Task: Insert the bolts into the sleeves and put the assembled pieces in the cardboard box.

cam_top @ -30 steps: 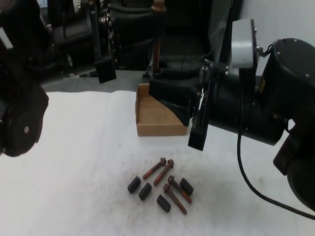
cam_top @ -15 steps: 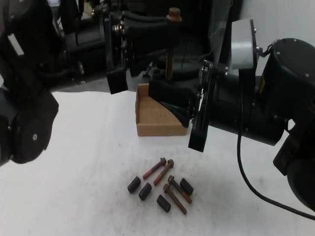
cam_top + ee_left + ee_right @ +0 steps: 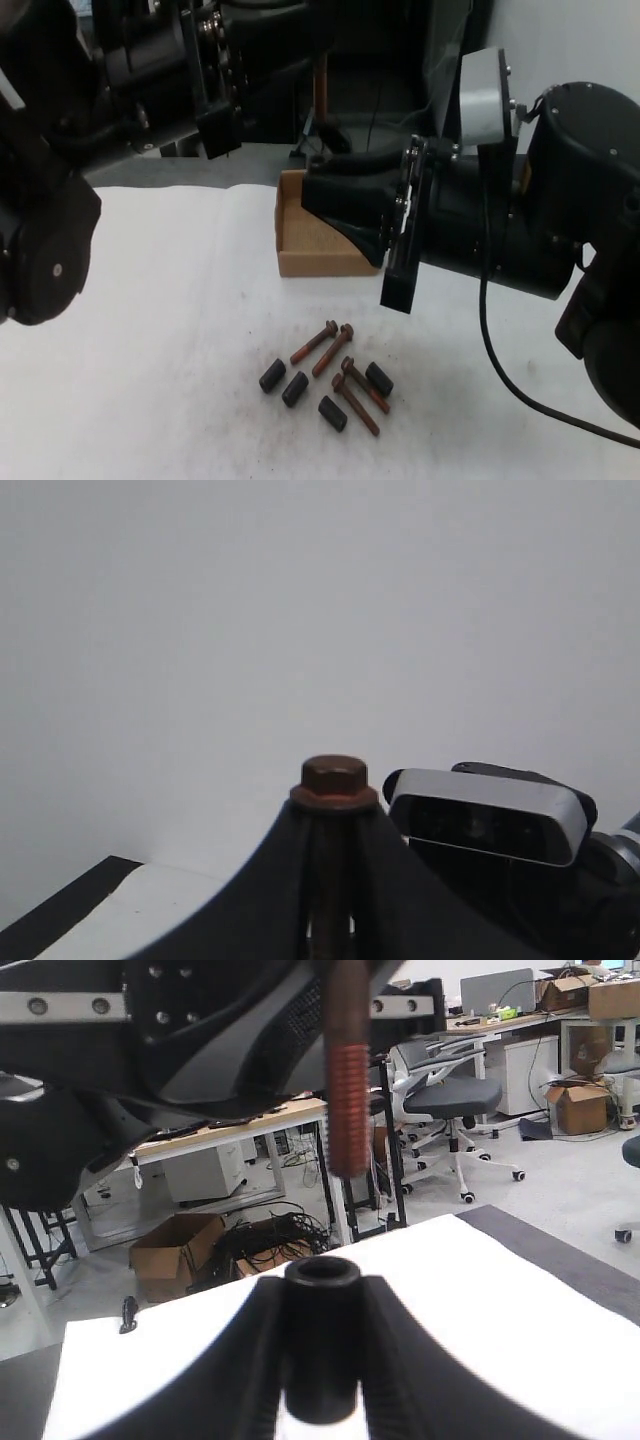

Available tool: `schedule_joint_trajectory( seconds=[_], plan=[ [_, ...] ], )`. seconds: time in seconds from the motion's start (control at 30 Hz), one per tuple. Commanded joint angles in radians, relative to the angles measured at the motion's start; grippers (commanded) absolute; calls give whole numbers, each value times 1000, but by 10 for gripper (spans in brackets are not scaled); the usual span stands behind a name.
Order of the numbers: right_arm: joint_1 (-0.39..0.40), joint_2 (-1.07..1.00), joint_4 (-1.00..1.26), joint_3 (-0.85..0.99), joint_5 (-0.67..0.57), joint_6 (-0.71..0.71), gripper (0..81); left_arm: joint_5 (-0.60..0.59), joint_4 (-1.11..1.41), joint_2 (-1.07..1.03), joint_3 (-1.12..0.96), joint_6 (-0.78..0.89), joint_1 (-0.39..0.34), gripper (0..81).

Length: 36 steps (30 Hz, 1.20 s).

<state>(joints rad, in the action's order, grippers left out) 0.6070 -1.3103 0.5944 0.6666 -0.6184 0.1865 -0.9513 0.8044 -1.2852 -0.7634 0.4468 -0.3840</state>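
Now the bolt point(image 3: 348, 1090), clamped in the left hand point(image 3: 333, 820), is shifted back above the sleeve point(image 3: 322, 1345) clamped in the right hand point(image 3: 322, 1300). The two are apart, so insertion is not yet begun, though alignment is judged close.

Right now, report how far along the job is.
Done: no piece visible in the cardboard box. In hand: left fingers hold a bolt above the sleeve in the right fingers, not inserted. Left: four loose bolts and four loose sleeves.
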Motion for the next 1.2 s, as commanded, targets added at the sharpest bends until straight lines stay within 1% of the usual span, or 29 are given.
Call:
schedule_joint_trajectory(
  seconds=[0.0, 0.17, 0.43, 0.53, 0.77, 1.17],
  plan=[
    [-1, 2, 17, 13, 15, -4, 8, -15, 14, -8, -4, 10, 3, 2],
    [-1, 2, 17, 18, 22, -4, 8, -14, -20, -8, -1, 27, 3, 2],
    [-32, 2, 24, 18, 14, 0, 8, -3, -41, -8, 46, 24, 3, 2],
    [-31, 2, 24, 18, 15, 1, 8, 0, -39, -8, 56, 2, 3, 2],
    [-13, 2, 24, 18, 14, 0, 8, 56, -21, -8, 56, 2, -5, 2],
    [-12, 2, 22, 18, 14, 0, 8, 52, -14, -8, 56, 2, -27, 2]
  ],
)
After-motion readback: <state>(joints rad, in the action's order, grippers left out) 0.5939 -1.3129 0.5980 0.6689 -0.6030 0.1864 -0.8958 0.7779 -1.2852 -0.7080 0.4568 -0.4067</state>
